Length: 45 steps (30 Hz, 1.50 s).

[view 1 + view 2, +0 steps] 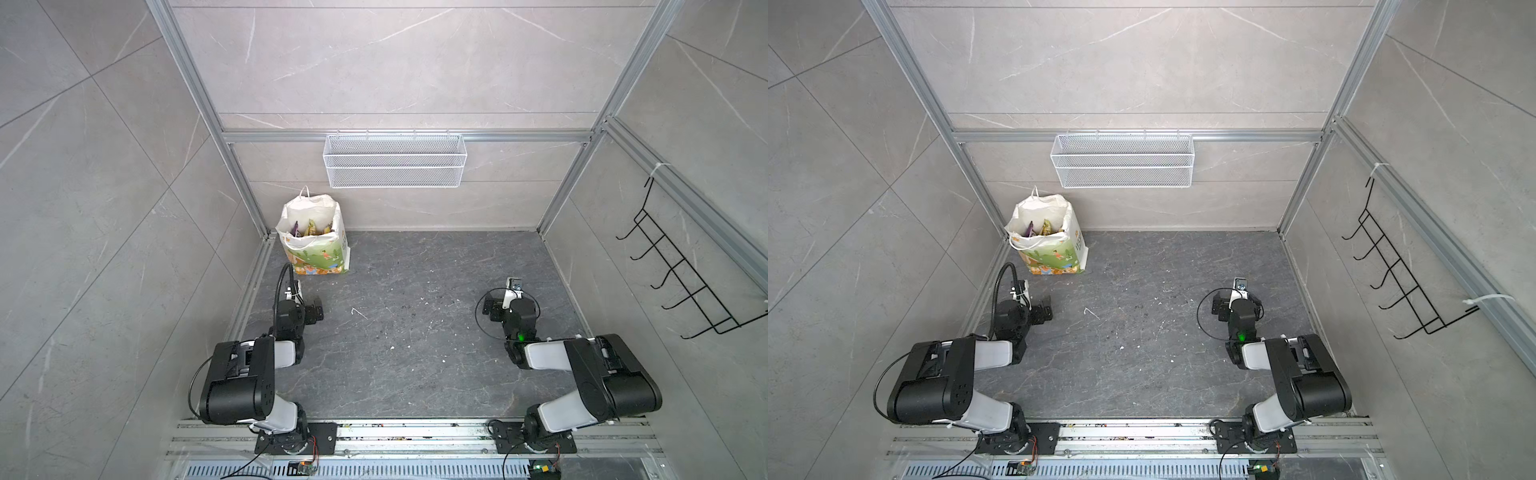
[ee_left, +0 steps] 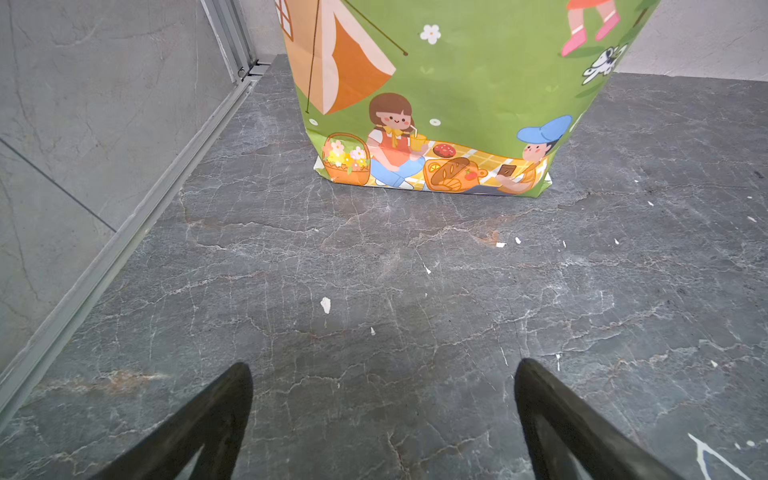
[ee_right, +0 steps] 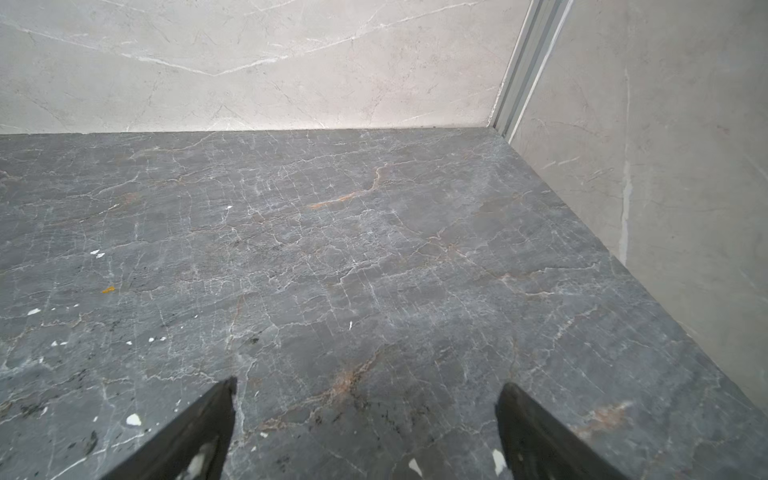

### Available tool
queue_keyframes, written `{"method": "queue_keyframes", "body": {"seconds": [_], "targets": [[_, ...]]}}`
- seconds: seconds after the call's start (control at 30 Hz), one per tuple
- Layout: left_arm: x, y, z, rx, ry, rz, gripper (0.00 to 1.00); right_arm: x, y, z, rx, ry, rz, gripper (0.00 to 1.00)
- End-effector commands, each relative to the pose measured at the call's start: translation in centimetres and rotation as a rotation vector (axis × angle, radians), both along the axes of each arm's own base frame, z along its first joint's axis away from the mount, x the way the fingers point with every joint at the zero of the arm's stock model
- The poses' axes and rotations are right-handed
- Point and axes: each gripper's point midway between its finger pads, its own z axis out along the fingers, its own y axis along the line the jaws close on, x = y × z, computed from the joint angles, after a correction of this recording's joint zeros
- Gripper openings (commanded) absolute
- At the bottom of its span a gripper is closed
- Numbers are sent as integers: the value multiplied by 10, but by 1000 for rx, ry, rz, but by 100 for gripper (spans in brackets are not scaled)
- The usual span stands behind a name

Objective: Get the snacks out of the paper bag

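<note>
The paper bag (image 1: 316,249) is standing upright at the far left corner of the dark stone table (image 1: 415,357), close to the aluminium frame post. Its mouth is gaping upward, with one white cord handle rising at the back and another drooping over the front rim. The snacks (image 1: 309,227) are sitting inside the bag, their top edges poking up against the white interior. Purple and yellow-green packets are showing, though from this height perhaps only three or four can be made out, and the rest cannot be counted.

The left claw (image 2: 382,368) is hanging released near the front of the bag, apart from it. Its dark fingers (image 2: 216,415) are spreading wide, with only bare table lying between them. In the left wrist view the bag's printed face is looking straight at the camera: green lawn, orange tent, picnicking children.

The right claw (image 3: 368,386) is likewise hanging released and gripping nothing, over the right side of the table and well apart from the bag, pointing toward the back wall and the right corner.

A white wire mesh basket (image 1: 395,160) is hanging from the rail on the back wall, above and to the right of the bag. A black wire hook rack (image 1: 681,282) is hanging on the right wall.
</note>
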Motion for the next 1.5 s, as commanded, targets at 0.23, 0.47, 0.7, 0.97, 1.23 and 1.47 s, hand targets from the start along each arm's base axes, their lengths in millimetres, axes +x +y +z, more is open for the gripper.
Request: {"method": "queue_keyframes", "body": {"seconds": [0.23,0.47,0.7,0.97,1.23,1.47], "targets": [[5,-2,8,-14,-32,-14,100,2,1,3,12,-7,5,99],[5,-2,8,-14,-33,-13,100,2,1,2,12,-6,4,99],[5,-2,8,-14,-32,-14,100,2,1,3,11,-7,4,99],[5,-2,8,-13,-34,-11,99,2,1,3,11,-7,5,99],[-40,-56,118,106,-358,-157,85,-21,20,86,40,-124,-35,99],[-57,4,203,74,-501,154,56,-4,87,142,246,-127,285,66]]}}
